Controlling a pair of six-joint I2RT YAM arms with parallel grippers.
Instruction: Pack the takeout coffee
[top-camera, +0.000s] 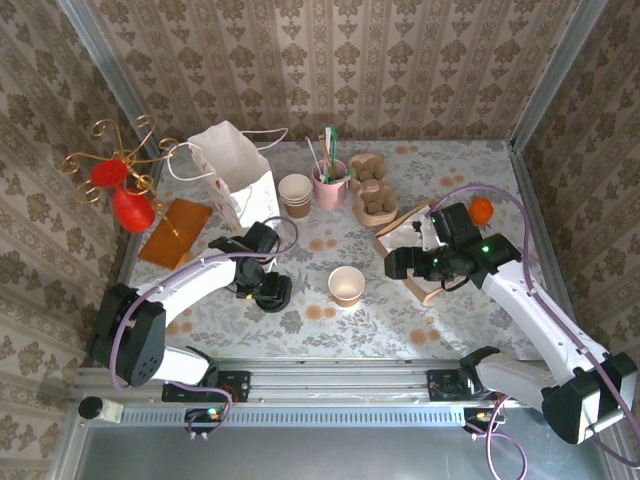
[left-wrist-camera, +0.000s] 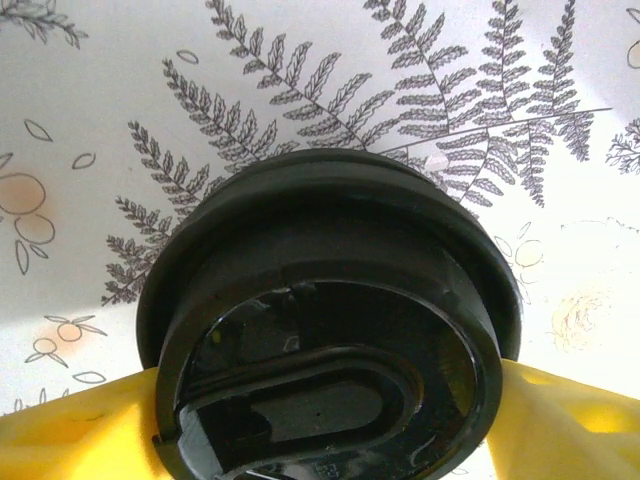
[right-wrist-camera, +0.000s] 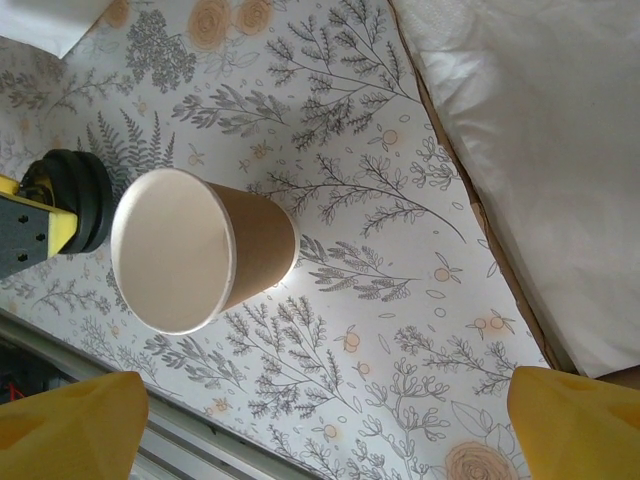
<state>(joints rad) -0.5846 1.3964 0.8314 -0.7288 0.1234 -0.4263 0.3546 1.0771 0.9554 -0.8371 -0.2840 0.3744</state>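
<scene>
Closest, under the left wrist, a stack of loose black cup lids showed. The left gripper (top-camera: 262, 281) had yellow fingers (left-wrist-camera: 90, 425) flanking it, and whether they pinched was unclear. It stood on the table (top-camera: 450, 170) near the white paper bag (top-camera: 240, 170). The right gripper (right-wrist-camera: 330, 420) gaped empty near a lidless cup (right-wrist-camera: 190, 250).

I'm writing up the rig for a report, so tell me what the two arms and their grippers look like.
Both the left arm and right arm have white links, black joints and black wrist housings. A pale purple cable loops along each. The right arm shows a small green light. Gripper fingers are bright yellow.
</scene>
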